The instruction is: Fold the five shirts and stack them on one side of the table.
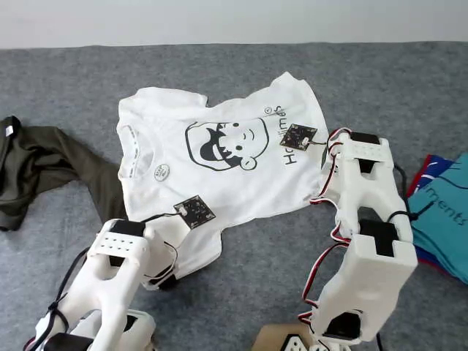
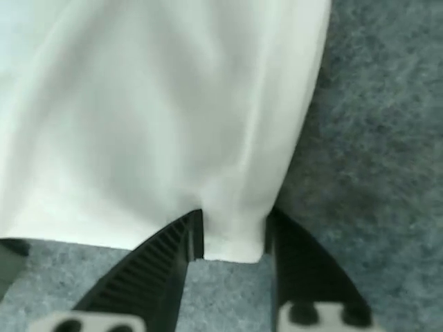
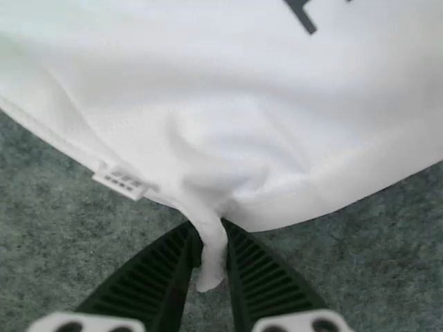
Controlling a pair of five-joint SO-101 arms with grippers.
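A white shirt [image 1: 219,168] with a black cartoon face printed on it lies spread on the grey table [image 1: 263,263]. My left gripper [image 2: 232,235] is at the shirt's near-left edge, closing on a fold of the white cloth [image 2: 152,117], which lies slack between the jaws. At the shirt's right edge, by the hem, my right gripper [image 3: 211,249] is shut on a pinched ridge of the fabric [image 3: 228,90], beside a small sewn label [image 3: 123,181]. In the high view the right arm's body hides its fingertips.
A crumpled olive-green shirt [image 1: 44,161] lies at the table's left edge. A teal shirt [image 1: 446,212] lies on top of a red and blue one [image 1: 426,174] at the right edge. A piece of brown cardboard [image 1: 274,340] sits between the arm bases.
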